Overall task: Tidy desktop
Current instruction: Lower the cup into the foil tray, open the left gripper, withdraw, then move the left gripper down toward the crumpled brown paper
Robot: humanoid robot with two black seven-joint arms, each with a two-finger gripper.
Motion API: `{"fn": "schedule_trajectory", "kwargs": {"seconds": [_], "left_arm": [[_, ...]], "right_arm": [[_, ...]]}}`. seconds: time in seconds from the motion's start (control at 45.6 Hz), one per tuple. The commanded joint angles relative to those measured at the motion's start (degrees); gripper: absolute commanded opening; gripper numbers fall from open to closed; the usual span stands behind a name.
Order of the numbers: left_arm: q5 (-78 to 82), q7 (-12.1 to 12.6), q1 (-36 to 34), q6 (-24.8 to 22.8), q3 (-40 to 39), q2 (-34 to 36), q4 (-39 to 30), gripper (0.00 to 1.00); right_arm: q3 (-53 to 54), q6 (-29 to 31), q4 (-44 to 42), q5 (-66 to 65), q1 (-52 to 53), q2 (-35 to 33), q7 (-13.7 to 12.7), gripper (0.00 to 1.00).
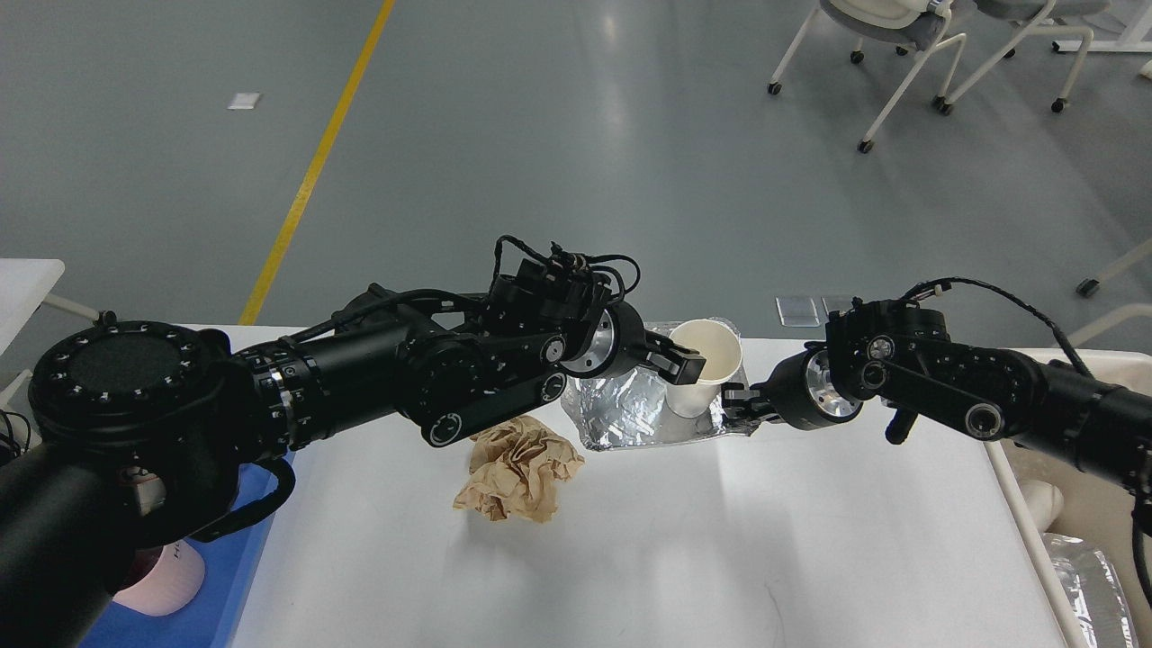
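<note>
The white desktop (684,549) fills the lower middle of the head view. A white paper cup (711,360) stands upright on a crumpled sheet of silver foil (630,409) near the desktop's far edge. My left gripper (686,362) reaches in from the left and its fingers close on the cup's left rim. My right gripper (740,405) comes in from the right at the foil's right edge, just below the cup. Its fingers are small and dark, and they are closed on the foil's edge. A crumpled ball of brown paper (517,470) lies on the desktop in front of the foil.
A blue tray (229,576) at the left edge holds a pink and white object (166,585), partly hidden by my left arm. A cream bin (1021,504) at the right edge holds foil (1089,585). White chairs (900,36) stand on the grey floor beyond.
</note>
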Motion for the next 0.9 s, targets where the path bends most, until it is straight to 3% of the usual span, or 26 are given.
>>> {"fn": "schedule_trajectory", "kwargs": {"seconds": [0.0,0.219,0.329,0.592,0.789,0.877], "left_arm": [[-2.03,-0.1,-0.63,0.1,-1.64,0.17,-0.08,0.97],[-7.22,-0.1,-5.72,-0.6,-4.72,2.72,-2.72,0.97],[-7.92,-0.01,-7.92,-0.87,-4.64,8.07,-8.33,0.97],[-7.75,0.43,-9.16,-1.13,-4.02,30.56,-27.05,0.97],[-7.75,3.51,-8.01,-1.13,-4.02,51.39,-41.91,0.97],[-7.57,3.68,-5.47,-1.13,-4.02,60.44,-46.66,0.97]], "right_arm": [[0.0,0.0,-0.09,0.03,-0.09,-0.09,0.0,0.0],[0.27,-0.08,-0.18,0.03,-1.14,-0.09,0.08,0.0],[0.27,-0.08,-0.09,0.03,-1.23,-0.61,0.0,0.0],[0.35,-0.08,0.09,0.03,-1.93,-2.11,0.0,0.0],[0.35,-0.26,0.0,0.03,-2.28,-2.02,0.0,0.0],[0.53,-0.35,0.0,0.03,-2.55,-1.93,0.0,0.0]]}}
